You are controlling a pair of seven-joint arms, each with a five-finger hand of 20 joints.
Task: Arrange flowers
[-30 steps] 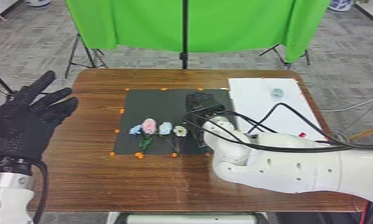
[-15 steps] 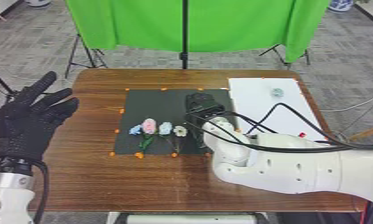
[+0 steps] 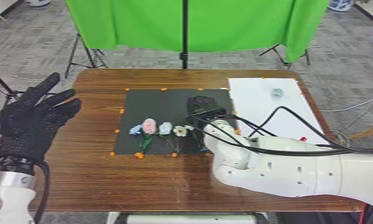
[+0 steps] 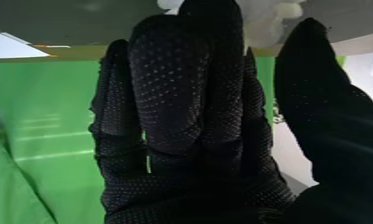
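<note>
Partly hidden behind right hand [image 3: 203, 106]: pale flowers [image 4: 265, 23], blurred, wrist view.

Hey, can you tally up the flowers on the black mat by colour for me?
Pink flower: 1
Blue: 2, the leftmost flower and the paler flower
White flower: 1
Total: 4, leaving out a whitish bit beside the right hand, too unclear to count.
</note>
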